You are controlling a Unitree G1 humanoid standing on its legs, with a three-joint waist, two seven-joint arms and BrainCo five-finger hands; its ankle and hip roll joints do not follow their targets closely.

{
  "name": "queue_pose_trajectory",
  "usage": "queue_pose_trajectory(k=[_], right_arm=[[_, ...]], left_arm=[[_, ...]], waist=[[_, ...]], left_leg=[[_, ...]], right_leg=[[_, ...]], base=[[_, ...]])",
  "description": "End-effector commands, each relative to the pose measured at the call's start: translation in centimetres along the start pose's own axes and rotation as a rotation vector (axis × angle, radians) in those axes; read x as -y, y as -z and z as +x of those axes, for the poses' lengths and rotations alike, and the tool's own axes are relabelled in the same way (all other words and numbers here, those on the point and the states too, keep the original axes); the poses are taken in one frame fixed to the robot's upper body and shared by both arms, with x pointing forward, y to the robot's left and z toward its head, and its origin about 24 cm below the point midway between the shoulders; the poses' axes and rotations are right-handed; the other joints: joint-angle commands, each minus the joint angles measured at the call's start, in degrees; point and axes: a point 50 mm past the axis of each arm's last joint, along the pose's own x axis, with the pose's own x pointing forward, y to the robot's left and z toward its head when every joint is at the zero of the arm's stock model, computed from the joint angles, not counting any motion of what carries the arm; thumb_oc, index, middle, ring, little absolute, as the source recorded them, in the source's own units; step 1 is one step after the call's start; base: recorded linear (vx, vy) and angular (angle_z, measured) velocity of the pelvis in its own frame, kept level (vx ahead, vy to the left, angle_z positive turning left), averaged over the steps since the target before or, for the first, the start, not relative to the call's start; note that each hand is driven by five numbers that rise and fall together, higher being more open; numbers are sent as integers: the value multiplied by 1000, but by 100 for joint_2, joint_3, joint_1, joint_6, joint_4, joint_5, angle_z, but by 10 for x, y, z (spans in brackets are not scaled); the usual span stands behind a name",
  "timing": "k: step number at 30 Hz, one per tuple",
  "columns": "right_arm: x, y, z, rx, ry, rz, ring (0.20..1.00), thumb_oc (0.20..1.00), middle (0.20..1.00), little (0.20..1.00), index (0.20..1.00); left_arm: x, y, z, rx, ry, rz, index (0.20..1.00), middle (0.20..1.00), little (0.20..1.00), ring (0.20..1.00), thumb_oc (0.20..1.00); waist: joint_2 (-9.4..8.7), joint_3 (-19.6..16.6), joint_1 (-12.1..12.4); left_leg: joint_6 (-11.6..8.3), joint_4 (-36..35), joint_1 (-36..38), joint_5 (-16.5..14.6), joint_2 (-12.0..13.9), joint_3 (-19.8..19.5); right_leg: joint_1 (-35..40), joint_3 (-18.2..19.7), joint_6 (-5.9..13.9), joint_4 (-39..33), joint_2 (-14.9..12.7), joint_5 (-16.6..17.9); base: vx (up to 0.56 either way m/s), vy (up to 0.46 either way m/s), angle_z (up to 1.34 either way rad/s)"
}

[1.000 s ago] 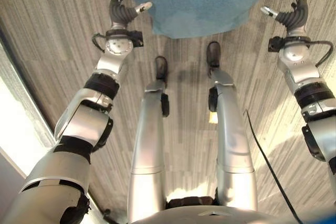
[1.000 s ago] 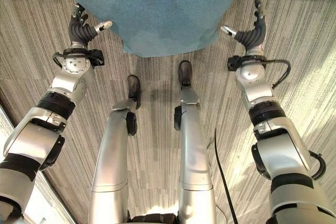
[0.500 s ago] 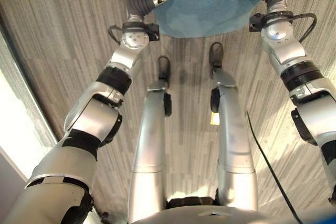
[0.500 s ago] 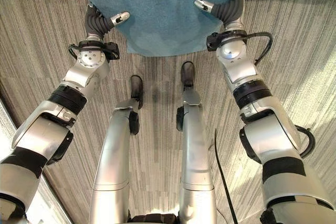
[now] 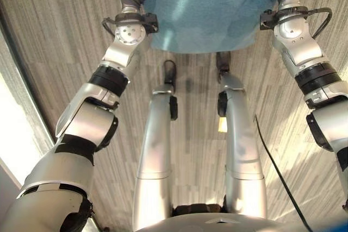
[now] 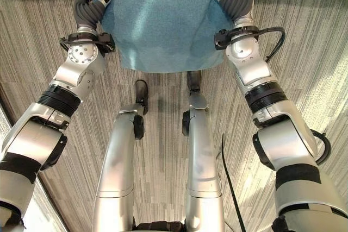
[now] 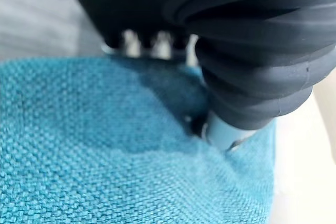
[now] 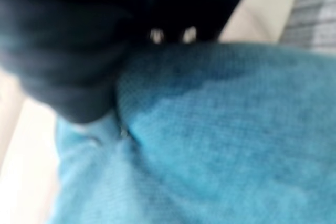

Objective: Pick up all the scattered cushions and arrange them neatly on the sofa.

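Your left robot hand and right robot hand clamped the teal cushion by its sides, thumbs curled onto fabric, above the striped floor.

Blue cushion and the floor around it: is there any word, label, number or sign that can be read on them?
None. The blue cushion, held between the left hand and the right hand, shows plain woven cloth. The striped floor bears no print.
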Motion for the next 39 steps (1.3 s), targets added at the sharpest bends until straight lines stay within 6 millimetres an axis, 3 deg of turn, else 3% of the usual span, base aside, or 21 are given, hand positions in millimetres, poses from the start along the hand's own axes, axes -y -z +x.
queue_pose_trajectory(k=[1,3,8,12,15,18,19,22,24,28,31,33,35,37,39], right_arm=[[-30,-9,-19,100,-85,105,200,200,200,200,200],[-30,-9,-19,100,-85,105,200,200,200,200,200],[-28,-1,-32,98,-71,160,200,200,200,200,200],[-27,11,-49,83,-69,201,200,200,200,200,200],[-28,30,-69,32,-69,203,200,200,200,200,200],[-31,44,-88,-16,-80,236,200,200,200,200,200],[-34,53,-100,-53,-97,254,200,200,200,200,200],[-33,65,-122,-93,-127,241,200,200,200,200,200],[-25,83,-152,-167,-135,202,200,200,200,200,200],[-23,104,-182,-277,-114,222,200,200,200,200,200],[-21,112,-195,-327,-121,216,200,200,200,200,200],[-19,119,-210,-373,-136,213,200,200,200,200,200],[-14,127,-223,-420,-148,188,200,200,200,200,200],[-21,130,-226,-445,-172,195,200,200,200,200,200],[-25,131,-229,-467,-184,202,200,200,200,200,200]], left_arm=[[23,1,-15,54,71,-117,200,200,200,200,200],[23,1,-15,54,71,-117,200,200,200,200,200],[39,7,-33,55,131,-189,200,200,200,200,200],[52,12,-51,58,174,-252,200,200,200,200,200],[59,26,-69,16,187,-302,200,200,200,200,200],[59,38,-82,-11,217,-288,200,200,200,200,200],[57,48,-90,-41,226,-283,200,200,200,200,200],[53,63,-106,-90,239,-294,200,200,200,200,200],[46,89,-134,-193,251,-299,200,200,200,200,200],[41,115,-161,-305,263,-273,200,200,200,200,200],[34,129,-174,-361,268,-248,200,200,200,200,200],[27,139,-186,-408,268,-224,200,200,200,200,200],[25,149,-201,-459,297,-198,200,200,200,200,200],[16,151,-206,-473,284,-188,200,200,200,200,200],[10,151,-210,-481,280,-180,200,200,200,200,200]], waist=[[221,-708,-152],[221,-709,-152],[212,-1196,-179],[257,-1386,-190],[248,-1488,-180],[211,-1552,-191],[197,-1576,-192],[160,-1668,-198],[129,-1749,-233],[72,-1851,-359],[9,-2026,-401],[-35,-2231,-447],[12,-2369,-464],[0,-2495,-371],[-17,-2544,-217]], left_leg=[[-150,-840,-352,823,-85,-246],[-150,-841,-352,824,-85,-246],[-158,-1473,-166,943,-51,-159],[-192,-2116,592,1029,-1,-147],[-243,-2790,1562,1162,21,-223],[-259,-3291,2337,1253,29,-277],[-279,-3612,2740,1487,35,-320],[-292,-4073,3626,1566,29,-363],[-343,-4771,5125,1685,143,-395],[-491,-5196,6437,1784,349,-264],[-571,-5288,6833,1832,463,-140],[-517,-5364,7199,1746,467,61],[-399,-5806,7448,1869,296,403],[-222,-5783,7722,1614,150,279],[14,-5666,7966,1351,40,388]], right_leg=[[-214,-301,235,126,105,-166],[-214,-301,235,124,106,-165],[-158,-255,176,-252,105,-134],[589,-317,146,-721,54,-213],[1519,-401,148,-1259,22,-228],[2301,-430,148,-1748,4,-193],[2694,-452,139,-2052,-8,-8],[3577,-518,126,-2508,27,-16],[5093,-621,87,-3144,96,-72],[6629,-685,13,-3840,234,-67],[7220,-765,1,-4311,250,4],[7694,-840,33,-4587,181,57],[8050,-884,99,-4715,183,109],[8325,-655,181,-4768,149,120],[8546,-431,404,-4669,-15,155]], base=[[0,0,0],[-3,-14,-6],[-2,-22,-1],[-34,-15,11],[-55,-14,9],[-27,3,4],[0,0,0],[64,-18,-2],[222,-65,0],[170,-70,24],[197,-117,32],[228,-30,39],[324,87,38],[348,172,-8],[316,297,-98]])
